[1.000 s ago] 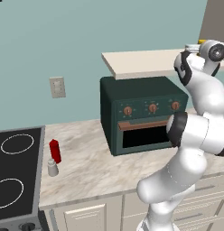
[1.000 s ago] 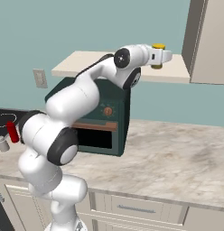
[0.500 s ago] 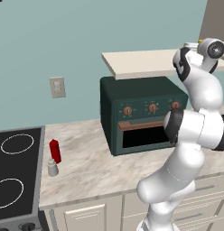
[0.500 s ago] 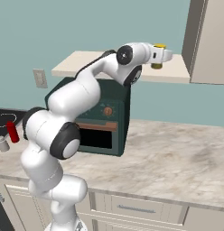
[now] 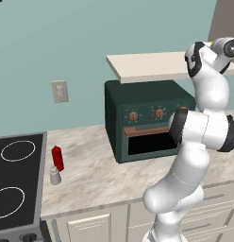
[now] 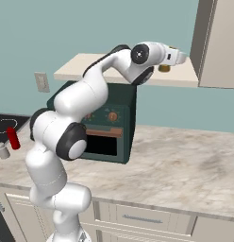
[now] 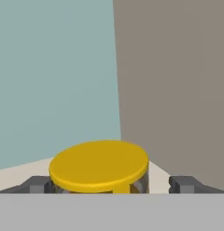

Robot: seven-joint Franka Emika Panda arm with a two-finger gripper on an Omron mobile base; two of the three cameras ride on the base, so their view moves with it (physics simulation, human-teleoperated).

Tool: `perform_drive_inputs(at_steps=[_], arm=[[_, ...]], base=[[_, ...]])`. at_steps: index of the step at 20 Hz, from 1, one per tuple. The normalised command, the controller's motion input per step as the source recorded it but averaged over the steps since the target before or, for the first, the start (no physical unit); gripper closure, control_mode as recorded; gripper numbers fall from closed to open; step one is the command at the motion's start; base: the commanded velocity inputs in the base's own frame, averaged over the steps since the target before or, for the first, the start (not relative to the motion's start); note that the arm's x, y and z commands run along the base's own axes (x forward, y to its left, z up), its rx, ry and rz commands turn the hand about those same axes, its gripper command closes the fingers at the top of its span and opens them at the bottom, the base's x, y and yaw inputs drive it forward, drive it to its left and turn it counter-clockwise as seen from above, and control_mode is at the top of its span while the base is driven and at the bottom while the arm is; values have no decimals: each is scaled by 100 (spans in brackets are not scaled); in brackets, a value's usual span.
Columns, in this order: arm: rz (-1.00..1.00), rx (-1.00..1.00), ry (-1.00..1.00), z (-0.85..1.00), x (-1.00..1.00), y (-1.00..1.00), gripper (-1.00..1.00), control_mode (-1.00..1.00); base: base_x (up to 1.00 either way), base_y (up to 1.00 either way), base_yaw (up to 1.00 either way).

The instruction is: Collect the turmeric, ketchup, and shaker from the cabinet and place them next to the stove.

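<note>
The turmeric [image 7: 99, 166], a squat jar with a yellow lid, stands on the cream cabinet shelf [image 6: 90, 66] near the taupe door [image 6: 218, 42]. My gripper [image 7: 111, 185] is open, with one fingertip [image 7: 39, 184] on each side of the jar and not pressing on it. In the right base view the gripper [image 6: 181, 58] covers most of the turmeric [image 6: 163, 69]. The ketchup [image 5: 57, 158], a red bottle, and the small grey shaker [image 5: 54, 176] stand on the counter just right of the black stove [image 5: 15, 179].
A dark green toaster oven [image 5: 147, 123] sits on the marble counter [image 6: 185, 165] under the shelf. A wall outlet [image 5: 59, 91] is on the teal wall. Cream drawer fronts [image 6: 137, 217] run below the counter edge.
The hand has pushed further right along the shelf, closing in on the turmeric jar until its fingers flank it. Ketchup and shaker have not moved.
</note>
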Motion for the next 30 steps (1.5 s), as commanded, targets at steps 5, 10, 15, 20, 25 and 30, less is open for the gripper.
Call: perform_drive_inputs(at_steps=[5,10,15,20,25,30], arm=[[0,0,0,-4,0,1,-100,-100],[0,0,0,-10,0,11,-100,-100],[0,0,0,-6,1,13,100,-100],[0,0,0,0,0,0,100,-100],[0,0,0,0,-6,0,100,-100],[0,0,-1,0,-37,-2,100,-100]], base=[[0,0,0],[0,0,0],[0,0,0],[0,0,0],[0,0,0],[0,0,0]])
